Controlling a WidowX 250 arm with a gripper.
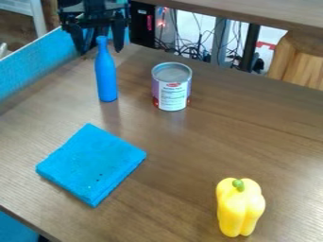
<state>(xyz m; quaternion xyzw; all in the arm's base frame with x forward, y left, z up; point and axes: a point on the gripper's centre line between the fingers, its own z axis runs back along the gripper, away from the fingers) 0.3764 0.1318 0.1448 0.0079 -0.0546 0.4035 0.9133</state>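
Slim blue bottle (106, 78), upright and narrow-necked

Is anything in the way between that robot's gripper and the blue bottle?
Nothing visible stands between the gripper and the blue bottle; the bottle's neck shows between the open fingers, though depth is hard to judge. The can stands off to one side.

No words could be read.
The can (172, 74) on the far side bore a label (172, 98) with a red mark (174, 85) above small lines of print.
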